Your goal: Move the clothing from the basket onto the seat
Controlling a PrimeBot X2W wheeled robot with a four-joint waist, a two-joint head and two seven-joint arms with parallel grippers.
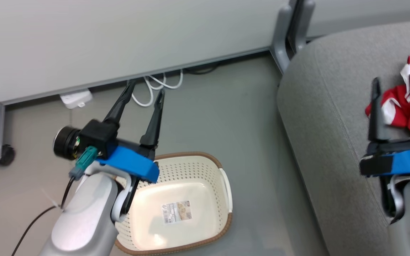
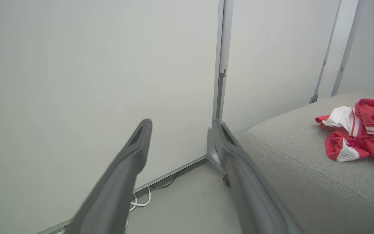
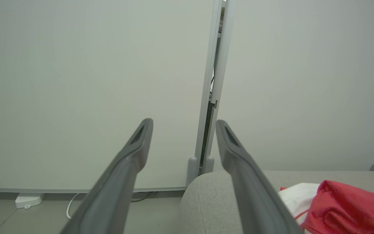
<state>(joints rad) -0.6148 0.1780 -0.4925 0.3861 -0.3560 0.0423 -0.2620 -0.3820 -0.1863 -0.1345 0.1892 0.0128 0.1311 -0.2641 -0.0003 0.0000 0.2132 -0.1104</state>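
The left claw [image 1: 146,89], at 9 o'clock in the head view, stands spread wide and holds nothing. The basket [image 1: 194,155] sits at 6 o'clock, its label [image 1: 176,211] showing. The right claw [image 1: 393,80], equally wide and empty, hangs at 3 o'clock over the red-and-white clothing [image 1: 392,106] lying on the grey seat [image 1: 326,106]

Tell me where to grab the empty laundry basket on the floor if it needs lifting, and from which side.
Probably the white side handle on the side of the basket facing the seat. It is unobstructed, and the basket sits upright with its mouth open, so come straight down from above, jaws straddling it, one finger inside and one outside.
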